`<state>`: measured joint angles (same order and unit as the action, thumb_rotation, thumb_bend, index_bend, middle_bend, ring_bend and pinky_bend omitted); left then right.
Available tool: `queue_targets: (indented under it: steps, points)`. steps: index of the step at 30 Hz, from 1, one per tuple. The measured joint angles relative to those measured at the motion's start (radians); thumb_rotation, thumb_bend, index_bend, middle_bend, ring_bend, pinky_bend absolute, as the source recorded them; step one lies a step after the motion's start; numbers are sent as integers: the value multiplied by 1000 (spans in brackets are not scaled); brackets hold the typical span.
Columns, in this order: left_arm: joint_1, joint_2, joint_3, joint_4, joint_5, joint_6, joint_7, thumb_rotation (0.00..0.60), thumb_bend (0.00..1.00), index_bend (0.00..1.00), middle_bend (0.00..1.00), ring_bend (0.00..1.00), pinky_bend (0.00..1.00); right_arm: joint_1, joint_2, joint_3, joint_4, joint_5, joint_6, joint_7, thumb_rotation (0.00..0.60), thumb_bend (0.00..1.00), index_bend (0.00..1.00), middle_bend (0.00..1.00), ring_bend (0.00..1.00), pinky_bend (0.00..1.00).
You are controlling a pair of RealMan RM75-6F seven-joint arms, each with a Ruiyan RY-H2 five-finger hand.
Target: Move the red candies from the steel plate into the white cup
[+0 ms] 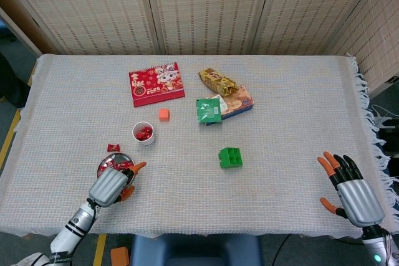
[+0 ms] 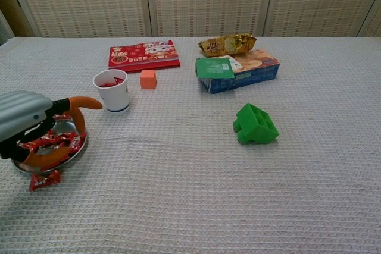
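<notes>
The left robot hand (image 2: 27,124) is hanging over the steel plate (image 2: 76,147) at the near left of the surface (image 2: 190,206). Its fingers (image 2: 83,103) are spreading apart and curving down around the plate, and I cannot tell if they are touching the red candies (image 2: 50,142) or holding one. The candies are lying in a pile in the plate, partly hidden under the robot hand. One candy (image 2: 44,179) is lying on the cloth just in front of the plate, and in the head view another one (image 1: 113,147) is lying on the cloth just behind it. The white cup (image 2: 112,90) is standing upright a little behind the plate, apart from the robot hand, and some red candies are already sitting inside it. The right robot hand (image 1: 350,190) is showing only in the head view, at the near right edge of the surface. It is wide open with its fingers spread, and it is holding nothing. An orange block (image 2: 147,79) is sitting just beside the cup, and a red calendar (image 2: 143,55) is lying behind them. A green block (image 2: 255,124) is sitting near the middle of the surface. Behind it, a snack box (image 2: 238,71) is lying with a gold snack bag (image 2: 227,44) touching its back edge.
</notes>
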<state>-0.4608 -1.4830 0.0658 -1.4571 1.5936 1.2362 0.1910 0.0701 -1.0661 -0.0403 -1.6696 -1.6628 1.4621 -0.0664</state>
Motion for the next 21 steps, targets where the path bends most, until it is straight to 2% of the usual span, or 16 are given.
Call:
queue_targets:
  steps: [5,9,16,21]
  points:
    - [-9,-21,12,5,4,-50,60,600,501,9,295,841,1000,-2,2,-2,4,-2,4,6,600,125,0,0,0,0]
    - [-22,-35,10,6,-14,-104,144,600,503,0,249,850,1000,-6,6,-5,4,-5,10,10,600,125,0,0,0,0]
    - [-32,-39,-5,13,-85,-169,208,600,504,0,270,849,1000,-16,8,-3,7,-2,28,10,600,125,0,0,0,0]
    - [-29,-41,-11,23,-103,-171,243,600,503,0,284,850,1000,-15,6,-2,3,-2,24,4,600,125,0,0,0,0]
